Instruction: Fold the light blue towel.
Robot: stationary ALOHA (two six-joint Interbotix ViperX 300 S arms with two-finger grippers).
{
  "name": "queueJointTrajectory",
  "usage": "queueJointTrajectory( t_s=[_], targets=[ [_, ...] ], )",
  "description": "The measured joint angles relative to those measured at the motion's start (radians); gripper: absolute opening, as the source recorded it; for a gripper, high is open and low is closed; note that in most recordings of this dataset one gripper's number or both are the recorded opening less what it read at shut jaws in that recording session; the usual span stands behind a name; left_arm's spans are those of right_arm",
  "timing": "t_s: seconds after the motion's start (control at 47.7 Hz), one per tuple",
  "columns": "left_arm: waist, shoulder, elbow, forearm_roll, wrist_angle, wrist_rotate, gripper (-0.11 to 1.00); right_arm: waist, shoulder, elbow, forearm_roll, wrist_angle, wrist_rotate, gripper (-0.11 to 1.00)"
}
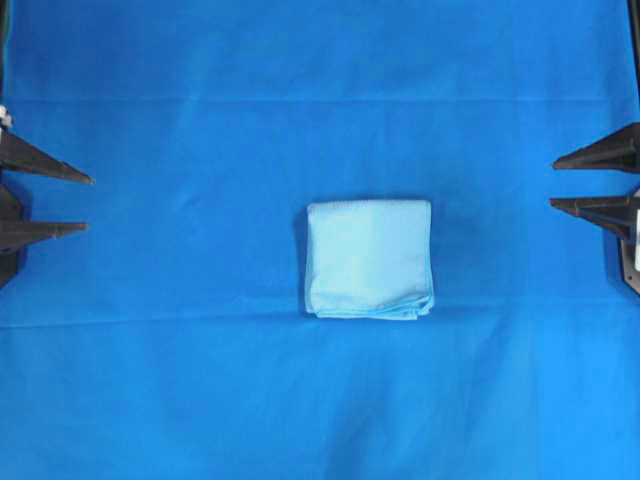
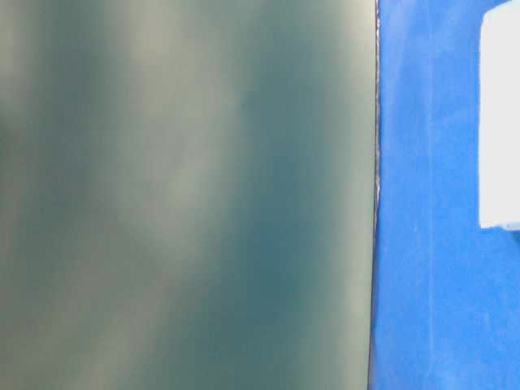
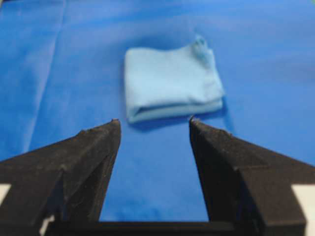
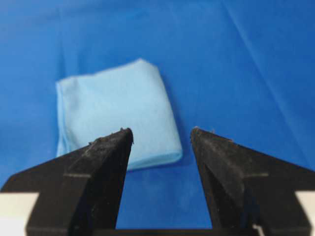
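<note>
Overhead looks straight down; both wrist views face the towel from opposite sides.

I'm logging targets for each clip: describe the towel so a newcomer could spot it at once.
A deep blue table cloth fills the overhead view. Just right of centre, between the left gripper and right gripper, lies the towel. It is a pale sky-blue folded square with layered edges, far lighter than the cloth.
</note>
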Motion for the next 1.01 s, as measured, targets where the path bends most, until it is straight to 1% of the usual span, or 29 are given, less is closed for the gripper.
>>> queueJointTrajectory(
  t_s=[0.126,0.314,0.482,1.006],
  targets=[
    [0.008,-0.044,0.035,-0.002,0.0,-0.026,0.56,-0.072,-0.021,0.063,0.0,-0.075,0.003,0.57],
    [0.012,-0.052,0.048,0.0,0.002,-0.049,0.56,-0.147,-0.012,0.091,0.002,-0.178,0.003,0.57],
    [0.012,-0.052,0.048,-0.002,0.003,-0.051,0.56,-0.152,0.003,0.095,0.003,-0.201,0.005,0.57],
    [0.014,-0.052,0.048,0.0,0.003,-0.051,0.56,-0.152,0.003,0.094,0.005,-0.201,0.005,0.57]
  ],
)
